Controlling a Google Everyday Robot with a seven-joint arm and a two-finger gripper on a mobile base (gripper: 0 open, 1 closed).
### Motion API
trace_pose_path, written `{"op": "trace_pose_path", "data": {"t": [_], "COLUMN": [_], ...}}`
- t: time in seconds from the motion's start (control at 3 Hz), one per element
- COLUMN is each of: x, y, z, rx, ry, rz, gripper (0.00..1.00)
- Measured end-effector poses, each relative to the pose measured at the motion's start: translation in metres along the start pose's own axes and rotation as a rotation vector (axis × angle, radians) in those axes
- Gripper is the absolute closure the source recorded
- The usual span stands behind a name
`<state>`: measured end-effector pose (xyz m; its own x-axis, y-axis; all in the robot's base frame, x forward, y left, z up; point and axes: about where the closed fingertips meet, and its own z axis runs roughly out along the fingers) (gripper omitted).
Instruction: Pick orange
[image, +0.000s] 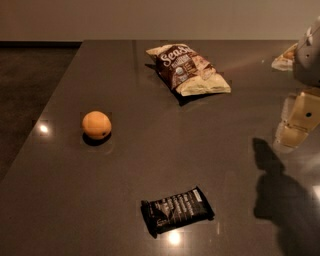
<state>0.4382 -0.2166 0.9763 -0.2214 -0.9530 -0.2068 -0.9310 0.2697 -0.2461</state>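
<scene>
The orange (96, 125) is a small round orange fruit with a tiny dark spot. It sits on the dark grey table (150, 150) at the left, well apart from everything else. My gripper (299, 120) hangs at the right edge of the view, above the table and far to the right of the orange. It holds nothing that I can see. Its shadow falls on the table below it.
A brown and cream chip bag (187, 69) lies at the back centre. A black snack bar wrapper (177, 210) lies at the front centre. Part of my gripper shows at the far right back. The table's left edge runs diagonally beside dark floor.
</scene>
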Motion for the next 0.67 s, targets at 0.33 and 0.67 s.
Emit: {"op": "trace_pose_path", "data": {"t": [0.33, 0.67], "x": [0.0, -0.018], "y": [0.0, -0.004], "z": [0.0, 0.003], "rx": [0.0, -0.018], "ry": [0.0, -0.055], "rz": [0.0, -0.009], "gripper": [0.0, 0.0]}}
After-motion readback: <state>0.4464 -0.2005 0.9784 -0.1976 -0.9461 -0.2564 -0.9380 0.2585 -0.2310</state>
